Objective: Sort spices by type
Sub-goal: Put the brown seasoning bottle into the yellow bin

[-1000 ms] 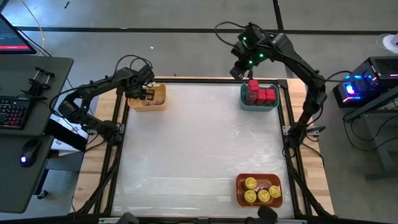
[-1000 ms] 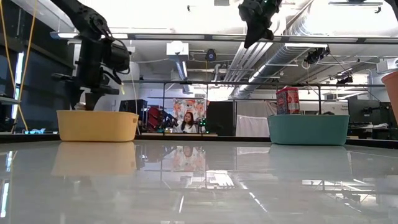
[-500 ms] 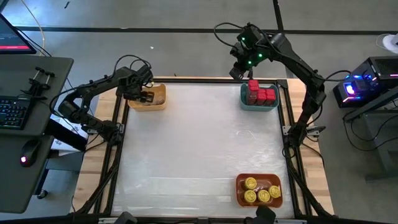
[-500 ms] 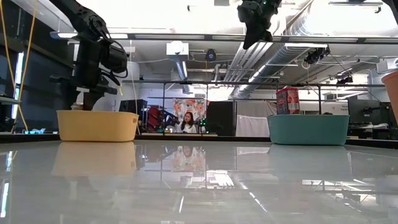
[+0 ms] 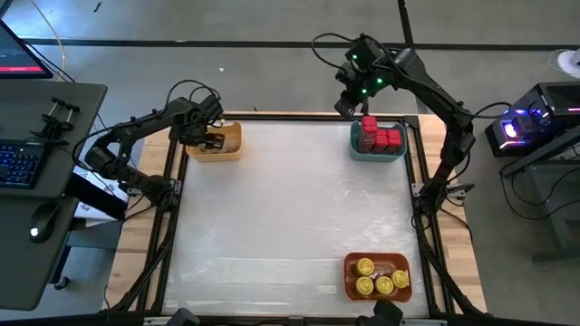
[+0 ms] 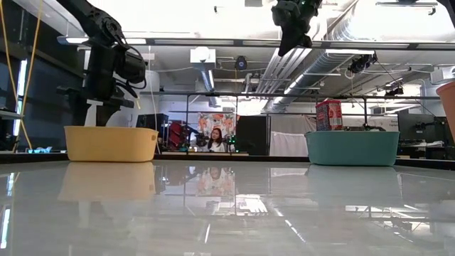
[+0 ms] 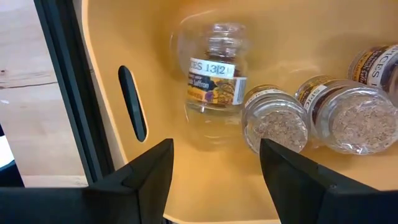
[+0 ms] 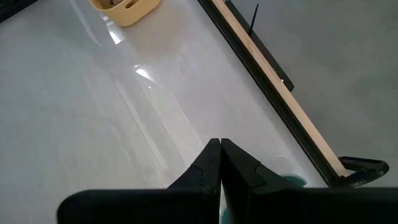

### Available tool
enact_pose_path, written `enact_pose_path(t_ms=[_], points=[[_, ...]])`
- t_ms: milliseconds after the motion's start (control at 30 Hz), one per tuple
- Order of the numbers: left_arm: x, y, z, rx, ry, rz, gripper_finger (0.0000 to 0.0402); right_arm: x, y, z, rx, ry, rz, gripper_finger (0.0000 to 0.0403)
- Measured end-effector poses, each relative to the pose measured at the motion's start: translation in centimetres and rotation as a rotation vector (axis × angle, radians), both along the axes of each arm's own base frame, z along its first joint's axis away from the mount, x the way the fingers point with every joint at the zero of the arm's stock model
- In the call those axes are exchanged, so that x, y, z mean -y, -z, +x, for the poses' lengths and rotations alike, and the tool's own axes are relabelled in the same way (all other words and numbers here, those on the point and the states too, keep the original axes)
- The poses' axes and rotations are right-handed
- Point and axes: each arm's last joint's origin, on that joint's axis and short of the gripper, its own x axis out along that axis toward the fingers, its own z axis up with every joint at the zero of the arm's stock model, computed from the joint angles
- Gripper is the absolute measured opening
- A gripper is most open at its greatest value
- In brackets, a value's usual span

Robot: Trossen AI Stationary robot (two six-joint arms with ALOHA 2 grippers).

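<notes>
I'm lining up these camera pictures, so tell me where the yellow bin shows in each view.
High view: yellow bin at the table's far left corner, under the left hand.
Low view: at left.
Left wrist view: its inner wall fills the picture, jars inside.
Right wrist view: far corner.
Shared landmark: the bin itself.

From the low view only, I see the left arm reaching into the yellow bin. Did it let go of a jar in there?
Observer: The left gripper is open and empty over the yellow bin; a clear jar lies on its side on the bin floor just ahead of it.
Operator: Is that jar alone in there?
Observer: No, at least three more tan-brown jars lie beside it.
Operator: How are the red tins packed?
Observer: The red tins fill the teal bin, one standing taller.
Operator: Is the right gripper holding anything?
Observer: No, the right gripper is shut and empty, high above the table.
</notes>
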Motion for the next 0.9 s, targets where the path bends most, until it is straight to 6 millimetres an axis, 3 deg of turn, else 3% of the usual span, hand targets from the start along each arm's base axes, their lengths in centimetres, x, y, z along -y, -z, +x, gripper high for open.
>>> enact_pose_path(t_ms=[133,433,633,900], points=[[-0.2,-0.3,0.1,0.008,0.018,0.009,0.0224,0.0,0.0,0.0,0.000,0.000,0.000,0.0000],[-2.5,-3.0,1.0,0.079,0.078,0.123,0.0225,0.0,0.0,0.0,0.002,0.013,0.007,0.0000],[-3.9,-0.8,0.4,0.005,0.036,0.003,0.0225,0.0,0.0,0.0,0.002,0.014,0.007,0.0000],[-5.3,1.0,1.1,-0.002,0.080,0.003,0.0225,0.0,0.0,0.0,0.003,0.022,0.011,0.0000]])
